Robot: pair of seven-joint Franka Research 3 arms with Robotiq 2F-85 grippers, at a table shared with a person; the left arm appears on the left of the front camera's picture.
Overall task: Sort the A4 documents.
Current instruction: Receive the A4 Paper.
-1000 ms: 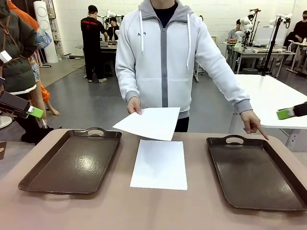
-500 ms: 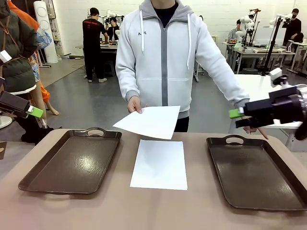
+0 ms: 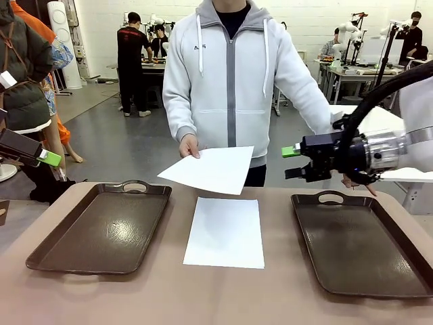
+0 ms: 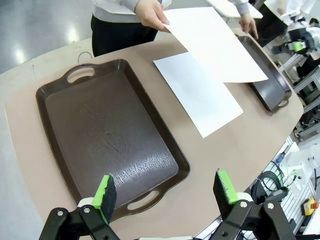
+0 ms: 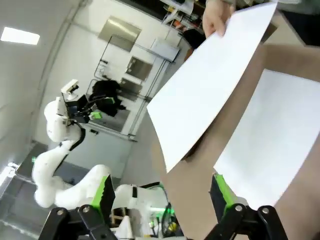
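Taking step, probably: left jaws wide, right jaws wide near the offered sheet point(image 3: 210, 169). Needs next a pinch on its free edge.

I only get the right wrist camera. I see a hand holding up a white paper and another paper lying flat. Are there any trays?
Observer: Yes, two brown ones. The left tray and the right tray sit on the table, with the flat sheet between them.
Operator: Is anything in them?
Observer: No, both are bare inside.
Operator: Where's my gripper?
Observer: The right gripper hangs open in the air near the right tray's far end, pointing toward the held sheet.
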